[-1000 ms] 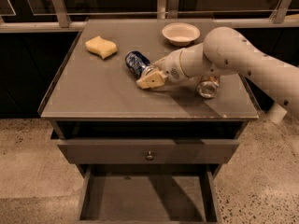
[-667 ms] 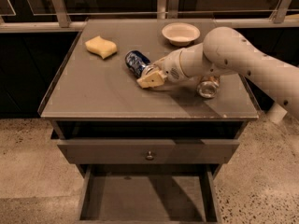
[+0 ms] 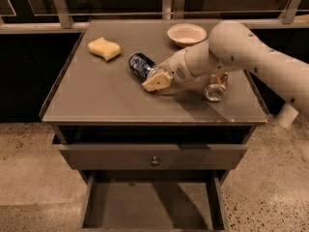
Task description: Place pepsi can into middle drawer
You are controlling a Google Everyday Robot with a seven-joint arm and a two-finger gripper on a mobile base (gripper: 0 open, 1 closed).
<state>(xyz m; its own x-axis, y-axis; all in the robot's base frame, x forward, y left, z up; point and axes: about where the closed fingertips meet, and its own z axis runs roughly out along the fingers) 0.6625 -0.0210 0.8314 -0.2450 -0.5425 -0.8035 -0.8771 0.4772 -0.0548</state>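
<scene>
The pepsi can (image 3: 140,64), dark blue with a silver end, lies on its side on the cabinet top (image 3: 96,95), left of centre. My gripper (image 3: 155,81) sits at the can's near right end, touching or almost touching it, with the white arm reaching in from the right. The middle drawer (image 3: 145,202) is pulled out at the bottom of the cabinet, showing a plain grey floor with nothing in it.
A yellow sponge (image 3: 104,48) lies at the back left of the top. A white bowl (image 3: 186,34) stands at the back. A brown-gold and silver can (image 3: 215,87) lies under my arm on the right. The knobbed drawer front (image 3: 154,156) sits above the open drawer.
</scene>
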